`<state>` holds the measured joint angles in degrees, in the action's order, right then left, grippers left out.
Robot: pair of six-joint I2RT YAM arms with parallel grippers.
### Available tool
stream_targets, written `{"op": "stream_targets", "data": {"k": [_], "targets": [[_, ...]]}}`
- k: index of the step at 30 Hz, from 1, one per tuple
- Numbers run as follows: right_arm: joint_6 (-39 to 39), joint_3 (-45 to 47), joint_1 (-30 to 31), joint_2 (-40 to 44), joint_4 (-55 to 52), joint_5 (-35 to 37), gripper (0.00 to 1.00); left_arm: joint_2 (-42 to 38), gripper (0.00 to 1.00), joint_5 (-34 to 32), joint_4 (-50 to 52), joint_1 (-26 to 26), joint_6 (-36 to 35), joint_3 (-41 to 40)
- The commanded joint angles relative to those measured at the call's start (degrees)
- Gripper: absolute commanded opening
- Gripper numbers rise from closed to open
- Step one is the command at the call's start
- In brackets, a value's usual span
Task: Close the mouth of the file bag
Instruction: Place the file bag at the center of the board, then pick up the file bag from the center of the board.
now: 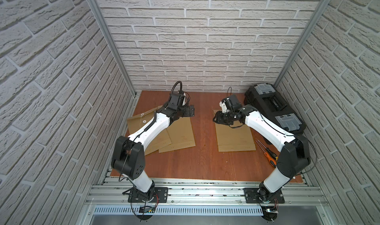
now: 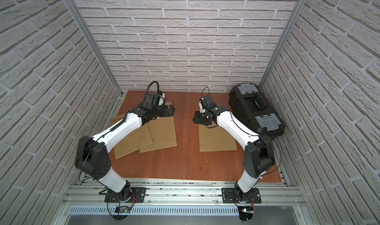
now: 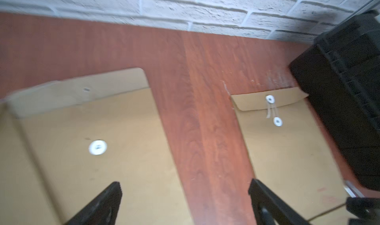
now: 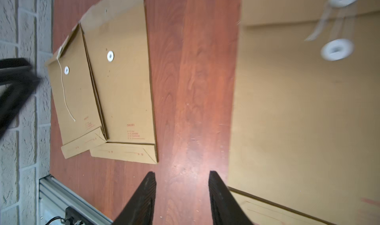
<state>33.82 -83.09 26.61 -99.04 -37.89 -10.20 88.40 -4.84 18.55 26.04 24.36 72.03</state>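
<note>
A red-brown wooden table [image 1: 201, 158] stands between white brick walls. The left gripper [image 3: 185, 205] has its jaws wide apart and holds nothing. The right gripper [image 4: 182, 193] is also apart and empty. I think the danger is this: the string [image 3: 271, 110] on the right file bag [image 3: 287, 152] looks only loosely wound between its two buttons, so a small touch could undo it. Also, a jaw that presses on the thin paper could push a bag away instead of folding it. The middle file bag [image 3: 127, 162] lies below the left gripper, with its flap [image 3: 82, 90] not folded down and its white button [image 3: 97, 147] just ahead of one finger. The right bag, with its flap down, lies just beside the right gripper, which hangs over bare wood. The left file bag [image 4: 76, 94] overlaps the middle one; which lies on top I cannot tell. A black toolbox [image 1: 273, 109] stands close to the right bag.
</note>
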Motion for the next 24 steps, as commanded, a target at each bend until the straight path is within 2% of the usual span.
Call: {"op": "stream_targets", "data": {"k": [1, 3, 6, 7, 8, 10, 13, 19, 21, 24], "targets": [[4.95, -1.89, 4.56, -5.92, 6.74, 0.25, 0.44, -4.79, 0.98, -15.47, 0.11, -1.47, -6.06, -8.06], [6.94, -3.29, 6.72, -9.73, 8.76, 0.04, 0.44, -8.04, 0.98, -9.37, -1.71, -7.13, -0.09, -12.16], [9.41, -7.22, 9.66, -16.99, 9.00, -1.15, 0.44, -10.27, 0.98, 13.63, -9.14, -18.59, 8.66, -18.81], [10.19, -8.38, 10.24, -18.98, 9.06, -1.58, 0.44, -9.48, 0.93, 17.98, -10.65, -20.22, 10.38, -19.90], [10.99, -9.57, 10.71, -20.47, 9.10, -1.80, 0.44, -8.16, 0.90, 19.58, -10.18, -20.33, 10.26, -19.79], [12.30, -12.14, 11.01, -23.94, 9.16, -3.19, 0.44, -4.83, 0.84, 19.55, -6.99, -18.06, 8.07, -18.23], [12.65, -15.94, 11.04, -27.65, 7.23, -3.22, 0.42, -1.36, 0.80, 15.86, -4.68, -15.34, 7.52, -17.53], [13.12, -19.28, 11.01, -31.43, 3.76, -2.22, 0.43, 3.17, 0.73, 14.11, -5.57, -14.97, 9.94, -19.20], [13.00, -19.93, 11.05, -31.98, 3.36, -2.03, 0.44, 4.79, 0.68, 14.54, -6.92, -14.81, 11.09, -20.06], [13.47, -20.05, 10.75, -33.46, 5.25, -5.27, 0.44, 6.70, 0.61, 14.62, -8.69, -13.76, 12.56, -21.26]]}}
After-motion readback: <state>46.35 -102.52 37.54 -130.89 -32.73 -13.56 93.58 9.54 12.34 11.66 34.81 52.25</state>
